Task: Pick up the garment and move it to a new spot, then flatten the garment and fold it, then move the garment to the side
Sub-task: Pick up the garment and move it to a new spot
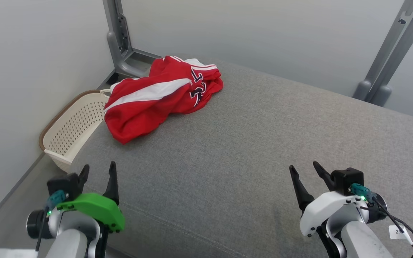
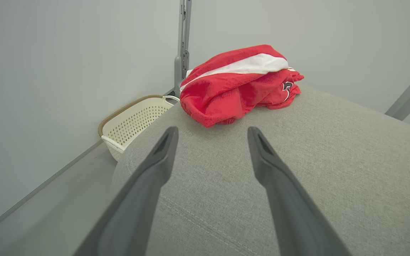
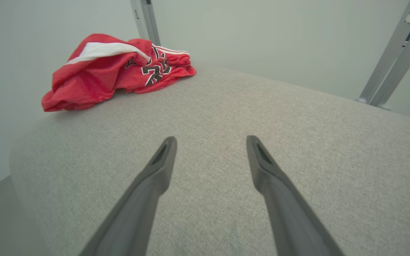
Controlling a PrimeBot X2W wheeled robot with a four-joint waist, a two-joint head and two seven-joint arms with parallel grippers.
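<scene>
1. Basket [image 1: 73,126]: cream, perforated, brown-rimmed. It stands on the floor against the left edge of the grey cushion [image 1: 249,143], toward the cushion's far end. The part of its inside that shows holds nothing; the rest is hidden behind the cushion's edge and the cloth above it.
2. Left gripper [image 1: 99,165]: hovers over the cushion's near-left corner with its fingers pointing toward the far end. The jaws are spread wide with nothing between them. This reads as a ready pose, and it is the arm nearer the cloth.
3. Grey post [image 1: 118,32]: rises just beyond the cushion's far-left corner.
4. Garment [image 1: 156,96]: a red jersey with a white stripe and dark lettering, crumpled in a heap on the cushion's far-left corner. Its left margin reaches the cushion's edge, just above the basket's handle; whether the two touch cannot be told. Bunched like this, it shows no clear hem or shoulder line, so the first grasp will probably take a raised fold. The pick-up is judged not yet begun.
5. Cushion, middle and right: bare fabric with a stitched seam near the front. It offers ample room for the new spot and for flattening.
6. Right gripper [image 1: 303,165]: hovers over the cushion's near-right part. Its jaws are equally wide and it is empty, well apart from the jersey.
7. Slanted posts [image 1: 389,53]: a pair standing beyond the cushion's far-right edge.
</scene>
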